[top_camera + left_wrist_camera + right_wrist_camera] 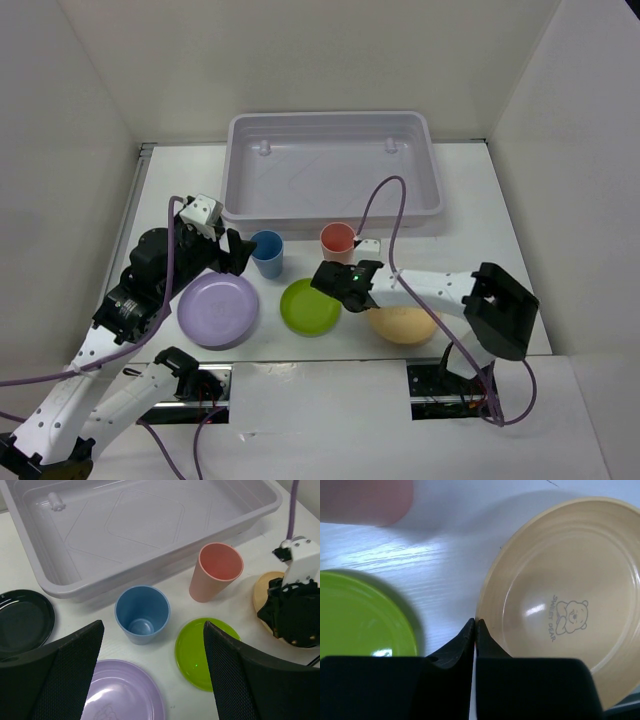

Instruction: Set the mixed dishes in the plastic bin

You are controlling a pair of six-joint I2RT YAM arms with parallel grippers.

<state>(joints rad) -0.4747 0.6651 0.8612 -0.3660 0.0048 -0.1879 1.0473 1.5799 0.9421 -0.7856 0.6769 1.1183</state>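
First pick, nothing binned yet: right gripper (475, 625) pressed together, tips at the rim of the yellow-orange plate (560, 610), which lies on the table (500, 200) by the front edge. Left gripper (152, 627) spread over the blue cup (142, 612). Next, as I judge it: lever the rim up, then pinch it.

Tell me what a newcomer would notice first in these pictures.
The large empty plastic bin at the far side dominates. Before it sit bright dishes: blue cup, coral-red cup, lavender plate and lime-green plate. The right gripper, fingers shut, sits at the rim of the yellow-orange plate with a bear print.
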